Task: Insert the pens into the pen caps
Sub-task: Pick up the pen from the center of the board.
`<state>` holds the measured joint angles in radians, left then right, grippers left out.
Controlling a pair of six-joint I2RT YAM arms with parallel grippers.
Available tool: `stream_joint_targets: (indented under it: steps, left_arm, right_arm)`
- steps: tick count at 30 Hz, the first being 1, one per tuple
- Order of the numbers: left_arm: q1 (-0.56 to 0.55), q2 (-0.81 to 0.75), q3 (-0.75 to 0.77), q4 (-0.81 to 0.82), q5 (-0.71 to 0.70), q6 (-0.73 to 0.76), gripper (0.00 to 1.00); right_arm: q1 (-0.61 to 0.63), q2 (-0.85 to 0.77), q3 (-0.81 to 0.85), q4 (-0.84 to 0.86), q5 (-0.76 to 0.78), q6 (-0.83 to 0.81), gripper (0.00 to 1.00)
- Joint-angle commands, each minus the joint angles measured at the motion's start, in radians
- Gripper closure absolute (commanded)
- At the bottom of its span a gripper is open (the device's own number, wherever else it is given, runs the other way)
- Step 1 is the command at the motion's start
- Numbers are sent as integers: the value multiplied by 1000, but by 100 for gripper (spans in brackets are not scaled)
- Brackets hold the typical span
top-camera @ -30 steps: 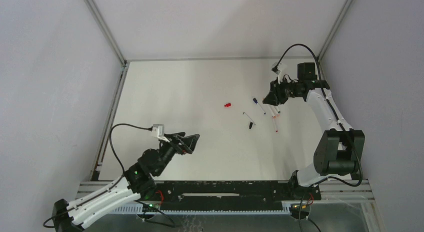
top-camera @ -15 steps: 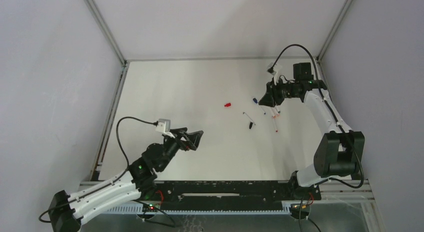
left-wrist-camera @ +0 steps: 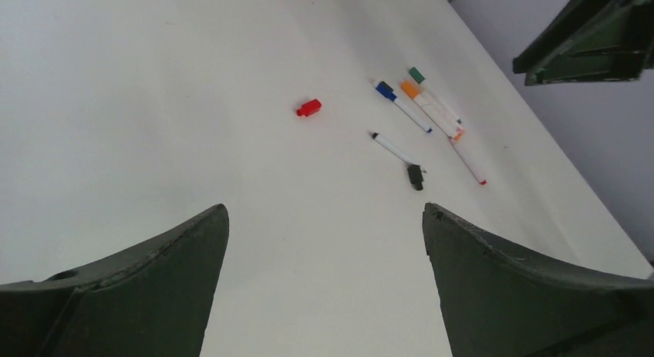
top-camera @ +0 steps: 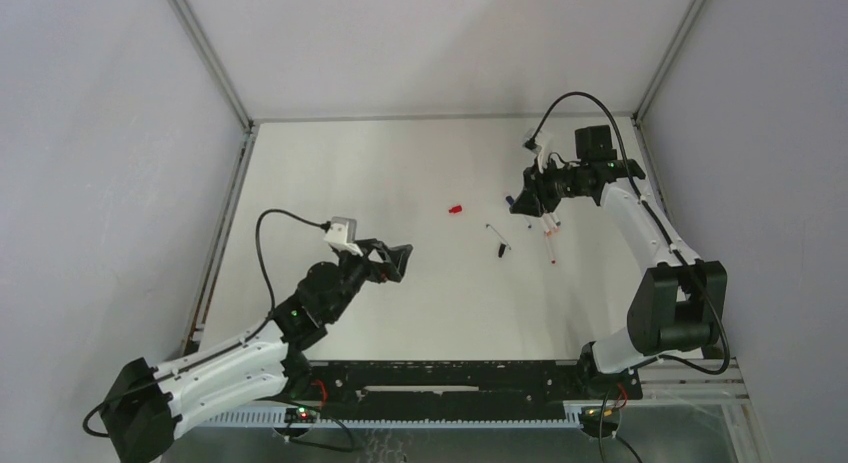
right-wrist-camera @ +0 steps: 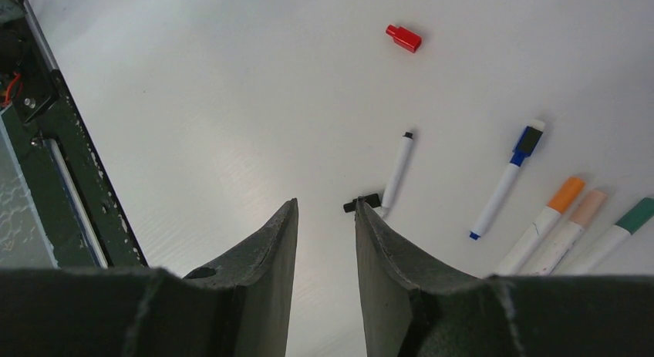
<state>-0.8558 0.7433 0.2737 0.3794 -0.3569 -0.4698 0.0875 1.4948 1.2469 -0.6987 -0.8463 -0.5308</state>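
A loose red cap lies mid-table. Right of it a white pen with a black tip lies beside a black cap. Further right lie a blue-capped pen, orange-capped pens, a green-capped pen and a red-tipped pen. My right gripper hovers over this cluster, open with a narrow gap and nothing in it. My left gripper is wide open and empty, well short of the red cap.
White walls with metal corner posts enclose the table on three sides. The black base rail runs along the near edge. The right arm's elbow stands at the right side.
The left arm has reached forward and to the right, toward the table's middle. The right gripper has shifted left over the pens. Both openings look unchanged.
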Motion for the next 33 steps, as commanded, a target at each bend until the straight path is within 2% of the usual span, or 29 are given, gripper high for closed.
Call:
stream_joint_targets:
  steps: [1, 5, 9, 14, 19, 25, 33]
  left_arm:
    - [27, 59, 139, -16, -10, 98, 0]
    - [28, 152, 247, -70, -78, 237, 0]
    - [44, 272, 309, -54, -96, 363, 0]
    - [151, 377, 436, -142, 43, 362, 2]
    - [200, 392, 424, -31, 80, 397, 1]
    - [257, 432, 436, -4, 116, 402, 0]
    - [261, 421, 390, 60, 199, 410, 0]
  right_arm:
    - [4, -39, -4, 0, 11, -21, 59]
    - [-4, -41, -4, -1, 17, -23, 59]
    - [-13, -37, -4, -1, 23, -22, 59]
    - [-17, -11, -4, 5, 87, -17, 59]
    - [-29, -21, -26, 28, 162, -10, 59]
    - [-33, -45, -67, 48, 221, -20, 58]
    - [8, 50, -70, 62, 334, -15, 59]
